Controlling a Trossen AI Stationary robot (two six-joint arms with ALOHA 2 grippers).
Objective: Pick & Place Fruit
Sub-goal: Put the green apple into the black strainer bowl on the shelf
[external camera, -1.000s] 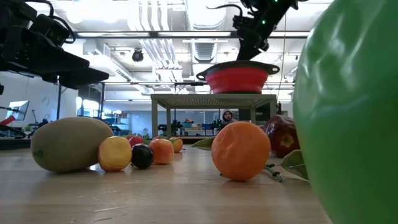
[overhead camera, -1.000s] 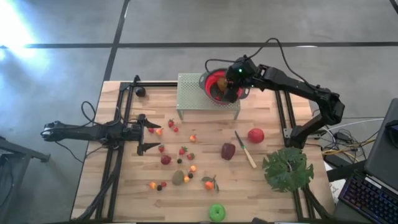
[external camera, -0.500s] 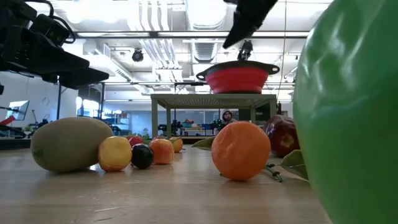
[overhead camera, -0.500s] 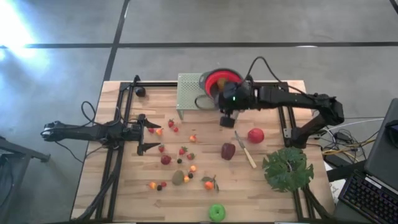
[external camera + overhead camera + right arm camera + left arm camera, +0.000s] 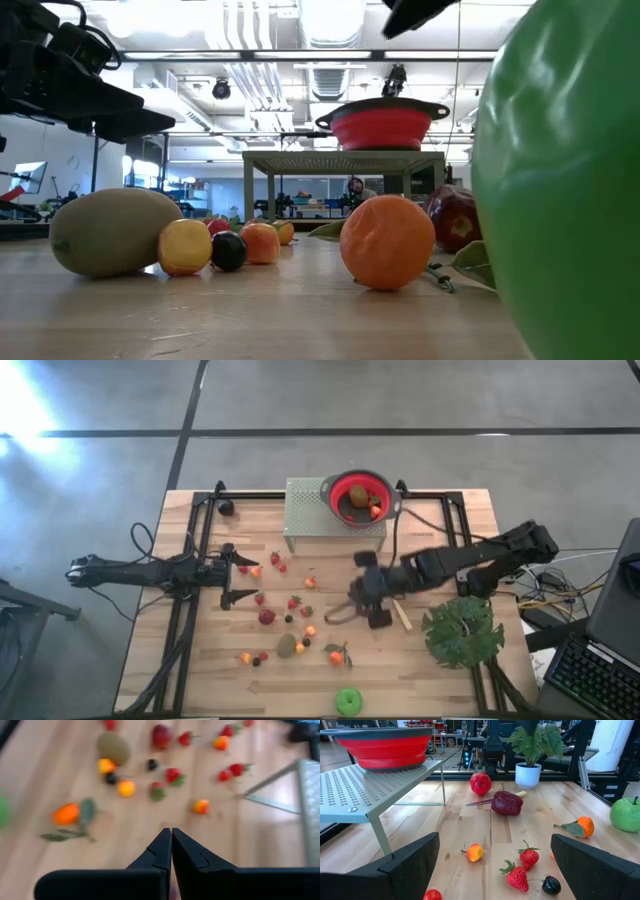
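my right tool (image 5: 352, 610) hangs over the middle of the wooden counter (image 5: 450, 680), its tips pressed together with nothing in them. the small toy fruit (image 5: 290, 622) lies at nine o'clock from it. i should open wide first, then come down toward the front. my left tool (image 5: 232, 572) waits at nine o'clock, fingers apart.

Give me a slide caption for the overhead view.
Shut right claw over scattered small toy fruits on the wooden table; round red bowl holds fruit on the perforated metal stand.
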